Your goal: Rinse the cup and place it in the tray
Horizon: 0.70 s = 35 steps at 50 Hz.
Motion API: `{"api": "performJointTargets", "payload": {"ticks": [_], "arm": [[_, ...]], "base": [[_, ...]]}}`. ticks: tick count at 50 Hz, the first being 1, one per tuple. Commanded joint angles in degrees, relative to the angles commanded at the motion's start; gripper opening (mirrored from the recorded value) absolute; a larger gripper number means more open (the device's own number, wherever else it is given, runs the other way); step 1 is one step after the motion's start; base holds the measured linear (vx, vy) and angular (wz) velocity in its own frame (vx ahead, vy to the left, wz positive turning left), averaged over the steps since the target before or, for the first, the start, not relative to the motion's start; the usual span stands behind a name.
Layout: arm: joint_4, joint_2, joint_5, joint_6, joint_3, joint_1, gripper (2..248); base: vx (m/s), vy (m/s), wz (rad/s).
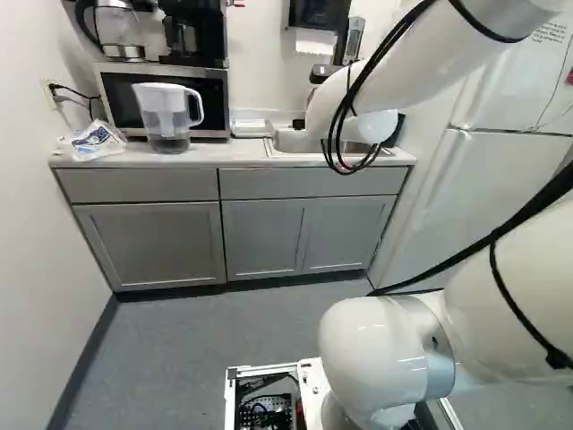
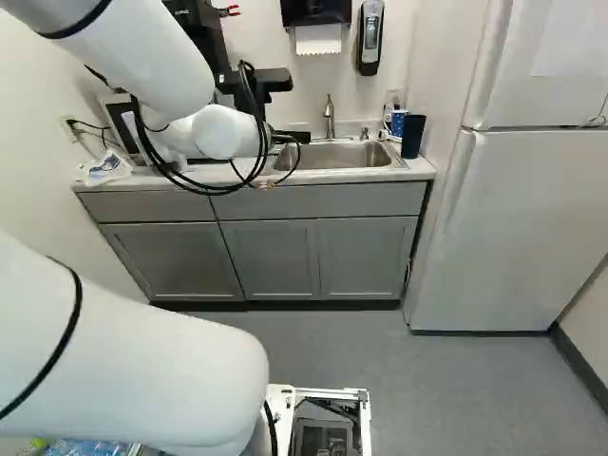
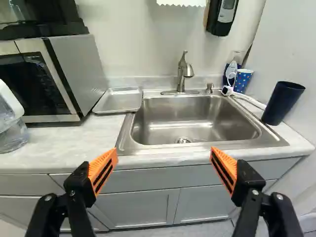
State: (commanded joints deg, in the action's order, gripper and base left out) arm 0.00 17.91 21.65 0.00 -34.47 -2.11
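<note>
In the wrist view my gripper (image 3: pixel 164 154) stands open in front of the counter's edge, nothing between its orange pads; the arm hides its fingers in both base views. Ahead of it is the steel sink (image 3: pixel 195 121), whose visible basin holds no cup, with the faucet (image 3: pixel 184 73) behind. A dark blue cup (image 3: pixel 282 102) (image 2: pixel 412 136) stands on the counter beside the sink. Near the sink's back corner is a blue dotted cup (image 3: pixel 242 80). The shallow metal tray (image 3: pixel 118 100) (image 1: pixel 251 128) lies between sink and microwave.
A microwave (image 3: pixel 69 74) and a water pitcher (image 1: pixel 167 116) occupy the counter's other end. A white brush-like item (image 3: pixel 231 81) and its cord lie by the dotted cup. Above the sink hangs a soap dispenser (image 2: pixel 370 38). A fridge (image 2: pixel 513 218) stands beside the counter.
</note>
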Motion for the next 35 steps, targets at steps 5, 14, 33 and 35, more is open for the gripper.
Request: {"api": "performJointTargets", "payload": {"ticks": [5, 14, 33, 35], "arm": [[0.00, 0.07, -0.64, 0.00, -0.55, -0.22, 247], [0.00, 0.13, -1.76, 0.00, -1.61, -0.60, 247], [0.00, 0.05, -3.88, 0.00, -3.97, -1.39, 247], [0.00, 0.03, -4.06, 0.00, -4.26, -1.48, 247]], "base": [[0.000, 0.000, 0.000], [0.000, 0.000, 0.000], [0.000, 0.000, 0.000], [0.000, 0.000, 0.000]]}}
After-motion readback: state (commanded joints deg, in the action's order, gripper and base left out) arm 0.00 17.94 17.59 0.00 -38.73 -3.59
